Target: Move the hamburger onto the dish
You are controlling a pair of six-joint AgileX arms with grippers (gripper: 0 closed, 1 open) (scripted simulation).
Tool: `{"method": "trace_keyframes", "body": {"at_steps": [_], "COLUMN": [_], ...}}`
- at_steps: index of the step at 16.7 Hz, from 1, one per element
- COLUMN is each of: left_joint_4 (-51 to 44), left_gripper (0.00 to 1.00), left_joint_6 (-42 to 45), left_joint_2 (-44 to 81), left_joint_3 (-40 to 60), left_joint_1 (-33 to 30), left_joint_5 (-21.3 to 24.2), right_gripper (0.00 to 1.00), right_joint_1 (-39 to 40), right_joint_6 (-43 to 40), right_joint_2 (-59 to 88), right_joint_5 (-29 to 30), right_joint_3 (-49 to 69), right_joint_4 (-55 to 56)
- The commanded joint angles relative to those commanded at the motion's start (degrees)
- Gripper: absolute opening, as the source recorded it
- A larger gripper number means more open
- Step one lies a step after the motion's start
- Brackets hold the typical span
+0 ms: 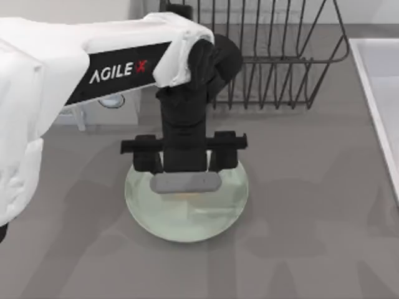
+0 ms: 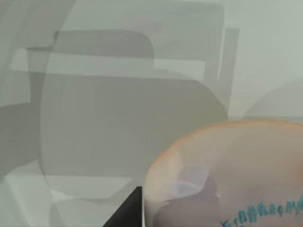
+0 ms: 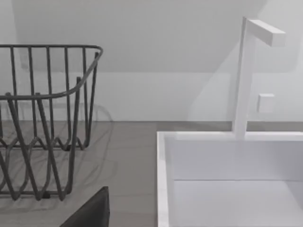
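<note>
- Where the left arm reaches in from the top view's left, the left gripper (image 1: 184, 187) hangs directly over the dish (image 1: 149, 215), its black crossbar spanning the plate's far half.
- Whether its fingers are apart or together I cannot tell — the wrist body covers them from above.
- The hamburger (image 2: 227, 170) sits right at the gripper: in the left wrist view its cream-tan curve with an orange edge looms close, with the glossy pale green of the plate behind it.
- From above, a faint orange patch of the hamburger (image 1: 187, 195) peeks out under the grey bar, within the dish's rim.
- Beyond the dish, a black wire rack (image 1: 274, 56) stands at the table's far edge — well apart from the plate.
- A white sink (image 3: 227, 179) with a white faucet (image 3: 244, 75) lies beside the rack (image 3: 42, 118) in the right wrist view.
</note>
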Motion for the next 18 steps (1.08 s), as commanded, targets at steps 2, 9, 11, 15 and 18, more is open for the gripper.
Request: {"method": "trace_keyframes", "body": {"at_steps": [2, 9, 11, 15, 18], "left_joint_4": [0.0, 0.0, 0.0, 0.0, 0.0], "left_gripper": [0.23, 0.75, 0.90, 1.00, 1.00], "left_joint_6": [0.0, 0.0, 0.0, 0.0, 0.0], "left_joint_2": [0.0, 0.0, 0.0, 0.0, 0.0], "left_joint_3": [0.0, 0.0, 0.0, 0.0, 0.0], "left_joint_1": [0.0, 0.0, 0.0, 0.0, 0.0], "left_joint_5": [0.0, 0.0, 0.0, 0.0, 0.0], "right_gripper": [1.00, 1.00, 1.00, 1.00, 1.00], "right_joint_1": [0.0, 0.0, 0.0, 0.0, 0.0], "right_joint_6": [0.0, 0.0, 0.0, 0.0, 0.0], "right_joint_2": [0.0, 0.0, 0.0, 0.0, 0.0], "right_joint_5": [0.0, 0.0, 0.0, 0.0, 0.0], "right_joint_3": [0.0, 0.0, 0.0, 0.0, 0.0], "right_joint_4": [0.0, 0.0, 0.0, 0.0, 0.0]}}
